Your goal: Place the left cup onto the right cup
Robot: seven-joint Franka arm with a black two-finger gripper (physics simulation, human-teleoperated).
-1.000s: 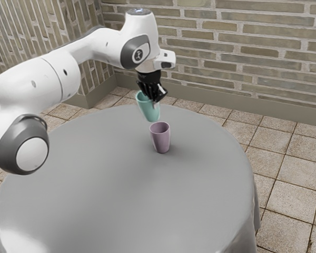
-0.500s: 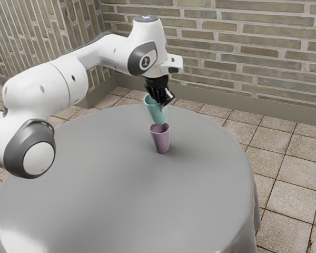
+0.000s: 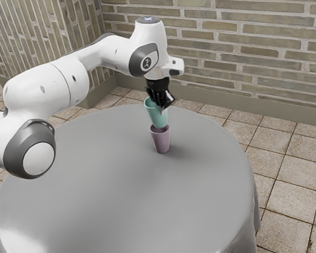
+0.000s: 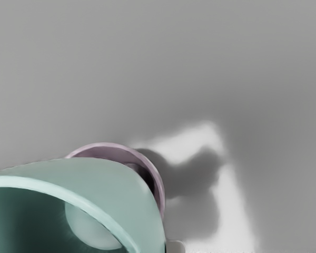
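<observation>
Teal plastic sits closest to my camera: the teal cup (image 4: 102, 184) looms in the wrist view, mouth toward the lens, its pale inner bottom visible. Past its wall I see an arc of the purple cup's (image 4: 108, 149) rim, and the cups' dark shadow on the grey table (image 4: 147, 63).

The exterior view gives me what the wrist view cannot. The teal cup (image 3: 157, 114) leans slightly, rim toward the exterior view's left, with its base lowered into the mouth of the purple cup (image 3: 160, 140). The purple cup stands upright near the table's (image 3: 121, 205) far side. The gripper (image 3: 159, 99) comes down from above, its black jaws clamped on the teal cup's rim. Behind the table I see a brick wall (image 3: 242, 47) and a tiled floor (image 3: 289, 174).
</observation>
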